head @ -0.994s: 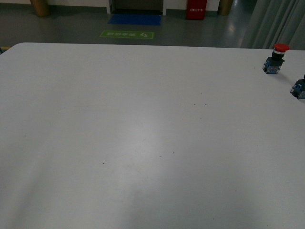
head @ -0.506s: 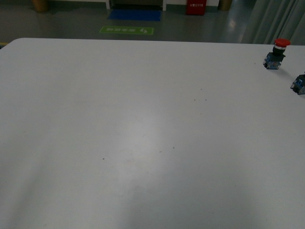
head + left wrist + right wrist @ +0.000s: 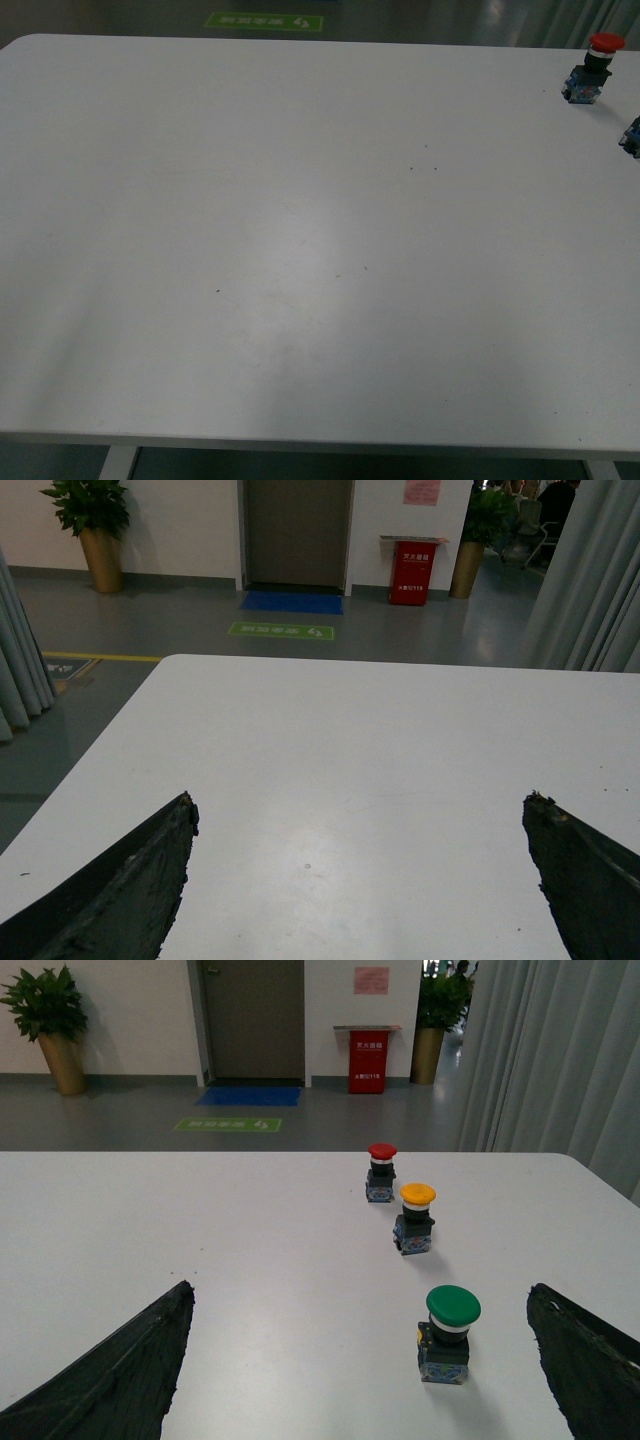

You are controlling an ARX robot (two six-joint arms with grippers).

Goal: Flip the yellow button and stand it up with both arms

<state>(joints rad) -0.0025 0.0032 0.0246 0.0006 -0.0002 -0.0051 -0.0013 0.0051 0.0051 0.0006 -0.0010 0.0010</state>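
Observation:
The yellow button (image 3: 415,1218) stands upright on the white table (image 3: 200,1240), cap up, in the right wrist view, between a red-capped switch (image 3: 381,1171) beyond it and a green-capped switch (image 3: 447,1333) nearer. My right gripper (image 3: 360,1288) is open and empty, and the green switch sits just inside its right finger (image 3: 590,1370). My left gripper (image 3: 358,802) is open and empty over bare table. In the front view neither gripper shows. There a black-and-blue block (image 3: 632,137) is cut off by the right edge, its cap hidden.
The red-capped switch (image 3: 592,75) stands near the table's far edge in the front view. The table's near edge (image 3: 300,440) shows at the bottom. Beyond the table are a grey floor, a door, a red cabinet (image 3: 367,1060) and curtains (image 3: 560,1060).
The front view has tilted downward: the table and switches have slid up in the picture and the near table edge has come into view. The switches have not moved on the table.

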